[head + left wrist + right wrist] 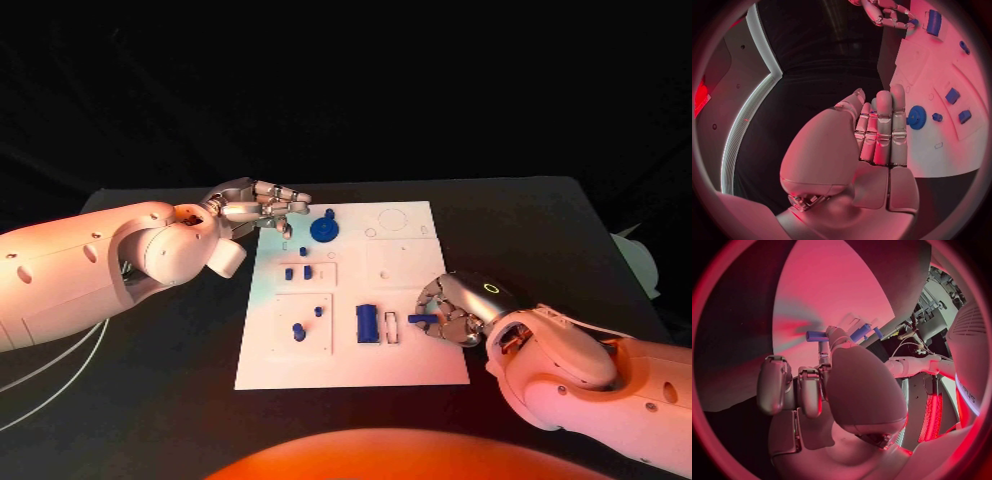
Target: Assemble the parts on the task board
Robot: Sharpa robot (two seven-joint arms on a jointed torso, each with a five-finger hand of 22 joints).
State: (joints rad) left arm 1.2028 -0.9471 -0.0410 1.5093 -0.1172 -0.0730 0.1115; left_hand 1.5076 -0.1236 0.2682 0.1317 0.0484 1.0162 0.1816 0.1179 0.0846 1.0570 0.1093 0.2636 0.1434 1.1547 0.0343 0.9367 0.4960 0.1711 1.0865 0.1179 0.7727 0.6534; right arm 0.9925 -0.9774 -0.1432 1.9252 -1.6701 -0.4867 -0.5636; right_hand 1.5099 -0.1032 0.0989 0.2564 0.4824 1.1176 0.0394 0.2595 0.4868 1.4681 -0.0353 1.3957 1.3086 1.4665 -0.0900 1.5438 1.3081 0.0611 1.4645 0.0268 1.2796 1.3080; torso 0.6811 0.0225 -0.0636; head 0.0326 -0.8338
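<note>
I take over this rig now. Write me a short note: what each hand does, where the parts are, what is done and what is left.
Left hand: holds nothing, fingers straight and together, at the far left edge of the task board, beside the blue gear.
Right hand: at the board's right edge, pinches a small blue peg well above the board.
Parts: the gear sits at the far end; two small blocks in the middle-left frame; small pieces in the near-left frame; a larger blue block mid-board.
Done: cannot tell which parts are fully seated.
Left: place the peg, then likely the remaining loose parts.
</note>
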